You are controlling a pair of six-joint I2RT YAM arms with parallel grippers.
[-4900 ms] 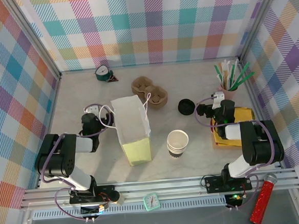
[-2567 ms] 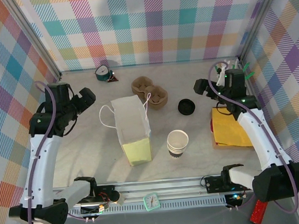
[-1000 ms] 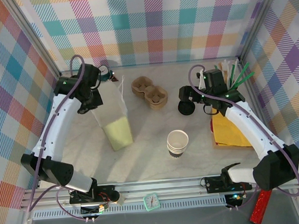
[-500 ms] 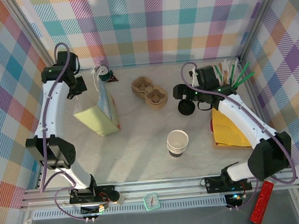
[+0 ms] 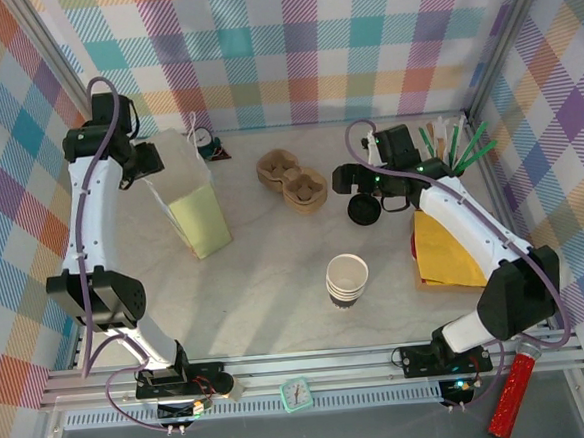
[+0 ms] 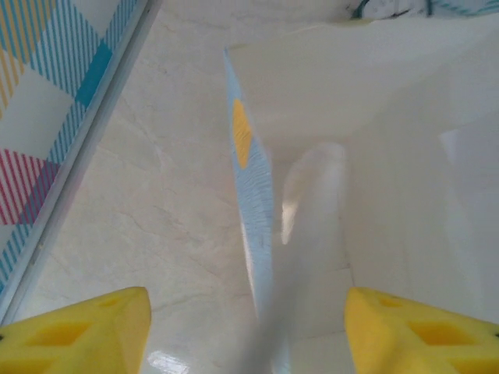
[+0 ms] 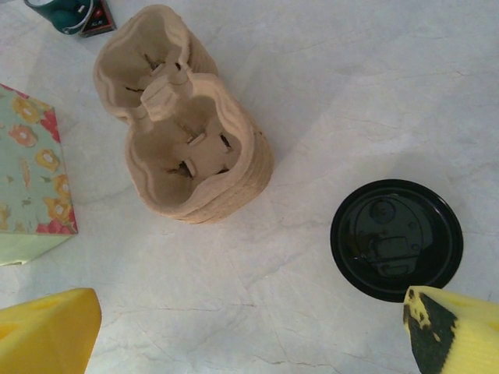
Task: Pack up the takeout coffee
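The takeout coffee (image 5: 364, 210) stands right of centre, seen from above as a round black lid (image 7: 396, 239). My right gripper (image 5: 353, 185) hovers just over it and to its left, open (image 7: 253, 327). One yellow fingertip (image 7: 456, 323) overlaps the lid's near rim. The paper bag (image 5: 190, 196) stands upright at the back left, white with a yellow-green side. My left gripper (image 5: 144, 159) is at the bag's top left, open (image 6: 249, 327). The bag's top edge (image 6: 251, 179) runs between the spread yellow fingers.
A brown pulp cup carrier (image 5: 292, 177) lies between bag and coffee (image 7: 183, 125). A stack of lidless cream cups (image 5: 347, 275) stands in the middle front. A yellow cloth (image 5: 455, 253) and a pink cup of sticks (image 5: 448, 153) are at the right. A teal clock (image 5: 203, 142) sits behind the bag.
The left arm swung the bag to the back left, then its jaws opened off the handle. The right gripper edged left over the coffee.
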